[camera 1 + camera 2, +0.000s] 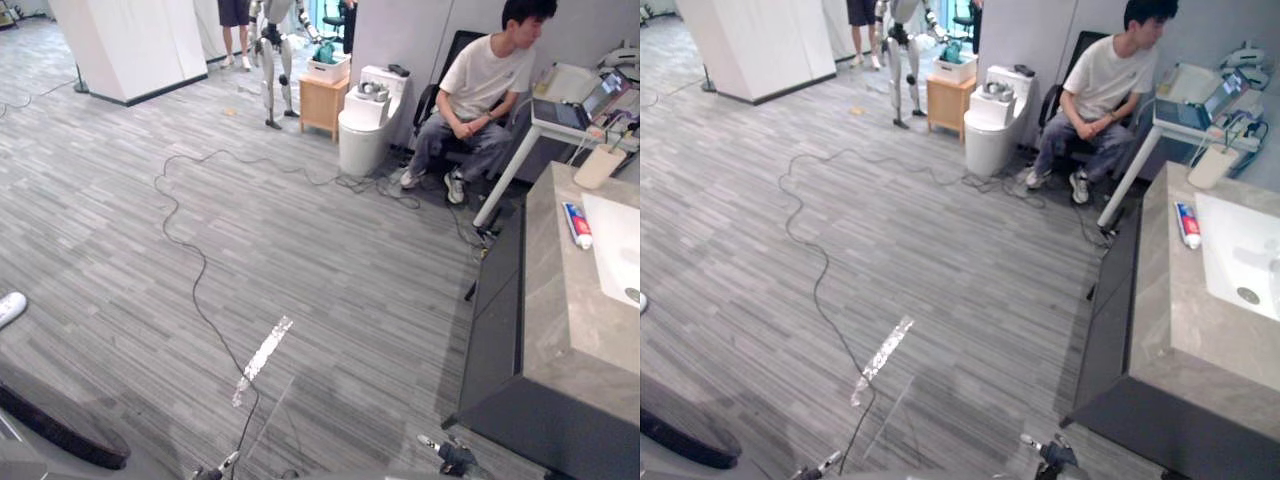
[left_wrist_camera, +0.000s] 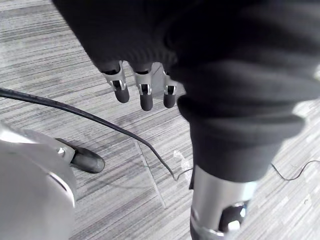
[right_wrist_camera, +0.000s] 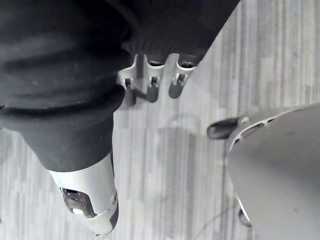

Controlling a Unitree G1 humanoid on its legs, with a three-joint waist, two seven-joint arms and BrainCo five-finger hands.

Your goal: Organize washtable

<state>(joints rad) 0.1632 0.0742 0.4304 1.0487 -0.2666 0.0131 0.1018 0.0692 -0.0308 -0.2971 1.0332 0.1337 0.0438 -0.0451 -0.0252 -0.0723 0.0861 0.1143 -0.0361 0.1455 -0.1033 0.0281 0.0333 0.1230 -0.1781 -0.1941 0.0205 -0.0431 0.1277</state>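
The washtable (image 1: 560, 310) stands at the right, a grey stone top on a dark cabinet. A white sink (image 1: 1240, 250) is set into its far side. Beside the sink lies a toothpaste tube (image 1: 577, 224) with a red and blue end. At the table's back edge rests an upright beige cup (image 1: 598, 166). My left hand (image 2: 145, 92) hangs over the wood-pattern floor with relaxed fingers and holds nothing. My right hand (image 3: 152, 85) hangs the same way over the floor, open and holding nothing. The left hand is well away from the table, the right hand close beside it.
A person (image 1: 480, 90) sits on a chair by a white desk with a laptop (image 1: 575, 110). A white toilet (image 1: 368, 118), a small wooden cabinet (image 1: 323, 100) and another humanoid robot (image 1: 272, 50) stand at the back. A black cable (image 1: 190, 270) and a silver tape strip (image 1: 262, 355) lie on the floor.
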